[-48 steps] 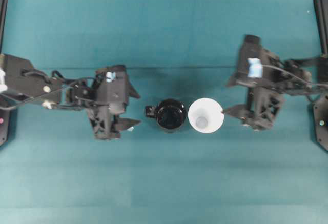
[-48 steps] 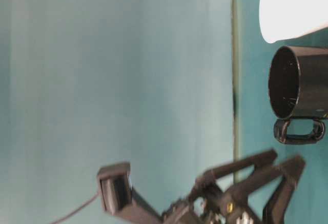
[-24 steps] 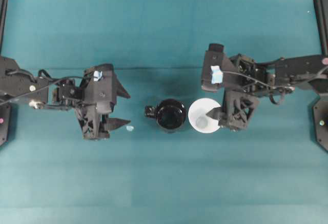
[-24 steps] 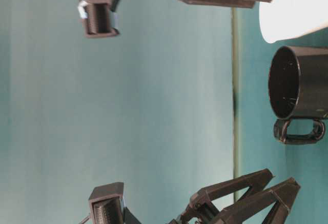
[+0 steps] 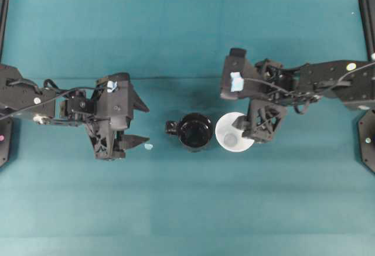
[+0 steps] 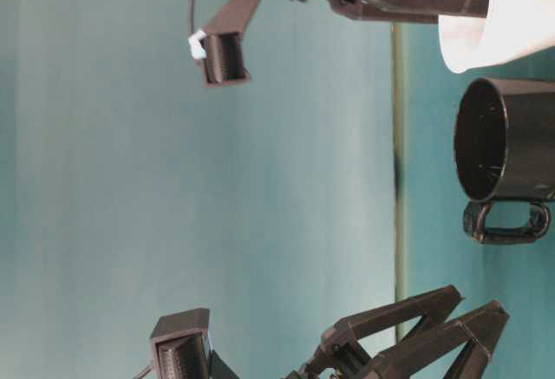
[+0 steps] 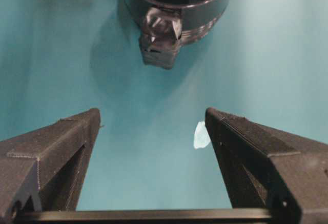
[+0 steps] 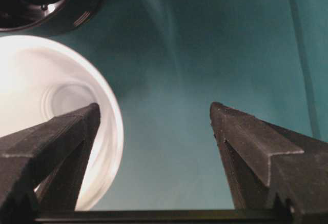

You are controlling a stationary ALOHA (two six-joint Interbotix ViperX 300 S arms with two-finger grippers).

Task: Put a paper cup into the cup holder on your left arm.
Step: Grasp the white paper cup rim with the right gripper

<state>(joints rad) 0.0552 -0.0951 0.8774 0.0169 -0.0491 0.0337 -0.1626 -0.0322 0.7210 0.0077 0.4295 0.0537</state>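
Two upright vessels, paper cup [image 5: 232, 134], cup holder [image 5: 195, 131], both empty

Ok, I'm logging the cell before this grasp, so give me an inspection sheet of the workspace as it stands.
Surface: teal table cover, flat.
Paper cup: paper cup upright, mouth up, beside the holder.
Cup holder: cup holder upright, nothing seen inside, lug facing the left arm.
Clutter: small pale scrap on the cover near the left gripper.
Left gripper: left gripper open, apart from the holder, holding nothing.
Right gripper: right gripper open, one finger over the cup's mouth, the other outside its rim; not closed on it.
Cables: black cable along the right arm; another along the left arm.
Surroundings: black frame posts at the edges.
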